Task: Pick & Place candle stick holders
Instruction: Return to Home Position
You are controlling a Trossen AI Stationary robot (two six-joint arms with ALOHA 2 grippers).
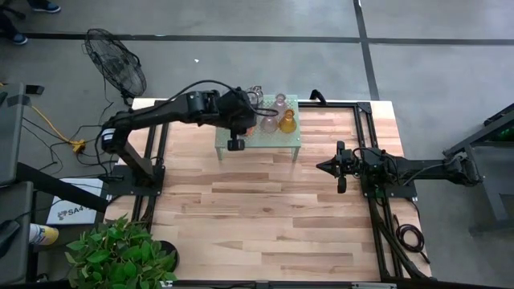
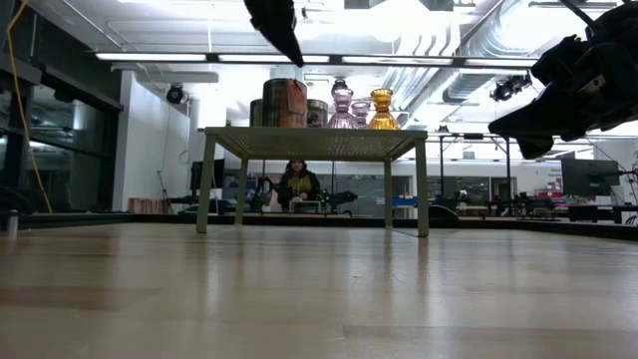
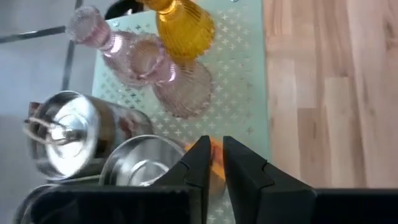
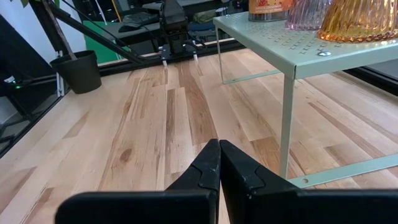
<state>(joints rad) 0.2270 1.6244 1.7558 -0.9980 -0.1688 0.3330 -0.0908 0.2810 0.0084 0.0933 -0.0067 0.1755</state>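
Left gripper [image 3: 214, 163] nearly clenched, grasping nothing, above silvery glass jar holders [image 3: 140, 167] on green perforated metal shelf [image 3: 239, 68], amber ribbed bell holder [image 3: 183, 28] beyond, right gripper [image 4: 219, 163] clenched, label unreadable.

Only partly legible: dark letters "SA" on a white sheet [image 1: 76, 210] lying on the floor left of the worktop [image 1: 265, 209], the rest too small and blurred to read. An orange label on a jar [image 2: 286, 103] on the green shelf [image 2: 311, 142], too blurred to read.
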